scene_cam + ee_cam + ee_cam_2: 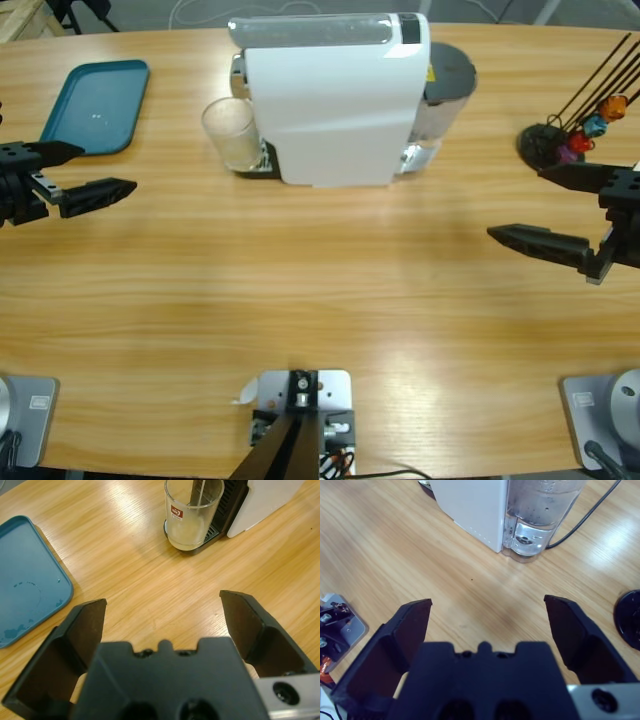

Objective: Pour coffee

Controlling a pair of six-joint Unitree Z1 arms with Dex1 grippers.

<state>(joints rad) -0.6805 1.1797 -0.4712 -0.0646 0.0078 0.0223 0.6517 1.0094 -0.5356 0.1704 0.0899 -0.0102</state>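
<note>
Both grippers, left (88,172) and right (548,208), hang wide open over the bare wooden table (300,300), while the coffee (186,532), a pale pool, sits in the glass (230,133) on the machine's (330,95) tray, whose spout is hidden, and the teal tray (95,105) is partly cut off.

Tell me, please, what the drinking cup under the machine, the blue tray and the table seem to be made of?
The cup looks like clear glass, possibly clear plastic: the pale liquid and the machine show through its wall, and it carries a red printed mark. The tray looks like matte teal plastic, with smooth rounded corners and a raised rim. The table looks like light wood or wood veneer, with a visible grain and a soft sheen.
</note>
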